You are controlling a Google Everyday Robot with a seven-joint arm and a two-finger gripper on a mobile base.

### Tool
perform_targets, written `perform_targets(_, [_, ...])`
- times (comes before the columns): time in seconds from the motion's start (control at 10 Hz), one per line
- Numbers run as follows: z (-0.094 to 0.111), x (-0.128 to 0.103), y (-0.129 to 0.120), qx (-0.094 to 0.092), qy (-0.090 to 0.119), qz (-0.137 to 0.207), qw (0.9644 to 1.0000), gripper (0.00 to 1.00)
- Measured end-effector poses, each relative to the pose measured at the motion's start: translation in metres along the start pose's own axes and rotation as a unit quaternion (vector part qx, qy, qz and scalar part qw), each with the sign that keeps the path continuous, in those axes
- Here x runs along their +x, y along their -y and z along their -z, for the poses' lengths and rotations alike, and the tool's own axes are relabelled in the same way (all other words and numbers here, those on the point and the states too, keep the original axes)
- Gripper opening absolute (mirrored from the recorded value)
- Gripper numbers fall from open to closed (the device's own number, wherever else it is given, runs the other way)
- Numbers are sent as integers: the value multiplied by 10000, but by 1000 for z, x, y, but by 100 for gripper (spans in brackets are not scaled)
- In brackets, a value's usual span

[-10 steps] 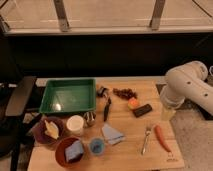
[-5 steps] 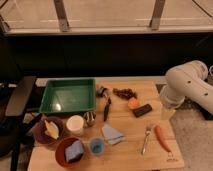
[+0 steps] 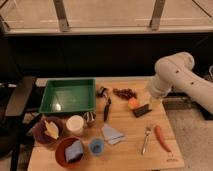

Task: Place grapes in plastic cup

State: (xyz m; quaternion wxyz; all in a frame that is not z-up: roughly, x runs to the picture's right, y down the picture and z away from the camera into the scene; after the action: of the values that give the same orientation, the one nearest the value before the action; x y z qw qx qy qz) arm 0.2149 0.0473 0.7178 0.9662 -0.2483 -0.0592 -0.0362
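Note:
The grapes (image 3: 125, 93), a small dark reddish-purple cluster, lie on the wooden table (image 3: 125, 155) near its far edge, just right of centre. The plastic cup (image 3: 96, 146), short and light blue, stands near the front edge, well to the left of the grapes and nearer the front. My white arm comes in from the right, and its gripper (image 3: 154, 100) hangs well above the table's right side, a short way right of the grapes. It is open and holds nothing.
A green tray (image 3: 67, 95) fills the back left. An orange fruit (image 3: 132, 103) and a black block (image 3: 142, 110) lie beside the gripper. A cream cup (image 3: 75, 125), a red-brown bowl with a blue sponge (image 3: 70, 151), a dark bowl (image 3: 47, 130), a blue cloth (image 3: 112, 133), a fork (image 3: 146, 137) and a carrot (image 3: 162, 138) lie nearer the front.

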Motion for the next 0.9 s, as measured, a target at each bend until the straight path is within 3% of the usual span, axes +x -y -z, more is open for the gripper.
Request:
perform_targets(0.3, [-4, -49, 41, 171, 388, 48, 9991, 65])
perform_targets(0.6, [-12, -94, 65, 437, 426, 165, 9980, 65])
perform_targets(0.9, [-11, -93, 66, 449, 411, 170, 9980, 65])
